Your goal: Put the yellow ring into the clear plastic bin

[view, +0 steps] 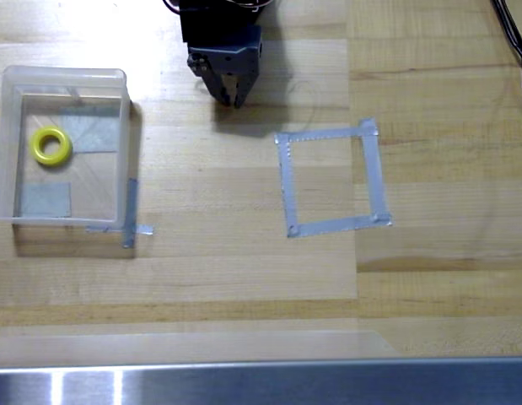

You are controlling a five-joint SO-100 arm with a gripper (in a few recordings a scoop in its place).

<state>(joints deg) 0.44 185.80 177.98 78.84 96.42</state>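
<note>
Overhead view: small, stiff, light-looking yellow doughnut-shaped ring (51, 145), best pinched across its wall, lies inside the square clear plastic bin (65, 78); end effector (232, 99) clenched, empty.

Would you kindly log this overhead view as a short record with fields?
ring: yellow, lying flat inside the bin, left half
bin: clear, at the left of the table
end effector: top centre, fingers close together, holding nothing, apart from the bin
tape square: grey outline, right of centre, nothing inside
task state: ring already in bin
</note>
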